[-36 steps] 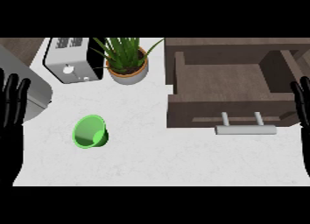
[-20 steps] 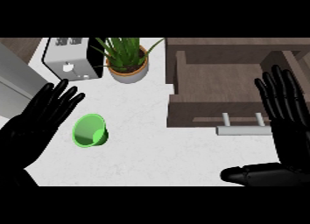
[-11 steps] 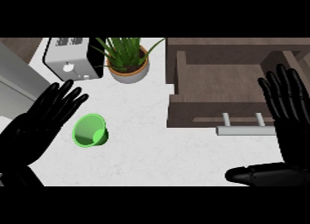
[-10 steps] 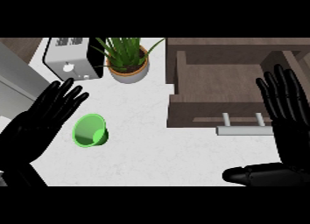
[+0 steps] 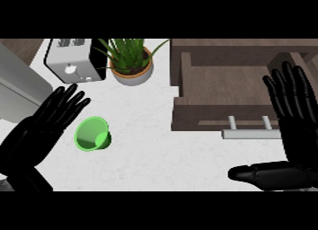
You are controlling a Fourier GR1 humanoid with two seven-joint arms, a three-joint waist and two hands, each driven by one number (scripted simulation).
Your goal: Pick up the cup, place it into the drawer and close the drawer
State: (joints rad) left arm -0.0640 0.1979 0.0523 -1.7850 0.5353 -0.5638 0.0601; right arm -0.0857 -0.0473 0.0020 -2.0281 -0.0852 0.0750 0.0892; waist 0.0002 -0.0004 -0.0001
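Observation:
A green cup (image 5: pixel 93 134) stands upright on the white counter, its mouth facing up. My left hand (image 5: pixel 39 134) is open with straight fingers, just left of the cup and not touching it. The brown drawer (image 5: pixel 238 81) stands pulled open at the right, with a grey bar handle (image 5: pixel 251 133) on its front. My right hand (image 5: pixel 299 119) is open, fingers spread, over the drawer's right side and front, with its thumb (image 5: pixel 267 174) stretched left over the counter.
A silver toaster (image 5: pixel 72 59) and a potted plant (image 5: pixel 130 60) stand at the back of the counter. A grey slab (image 5: pixel 12 90) runs along the left edge. Bare counter (image 5: pixel 161 152) lies between the cup and the drawer front.
Both hands came in from the side edges toward the middle. In the last half second they have hardly moved. The cup has stayed put.

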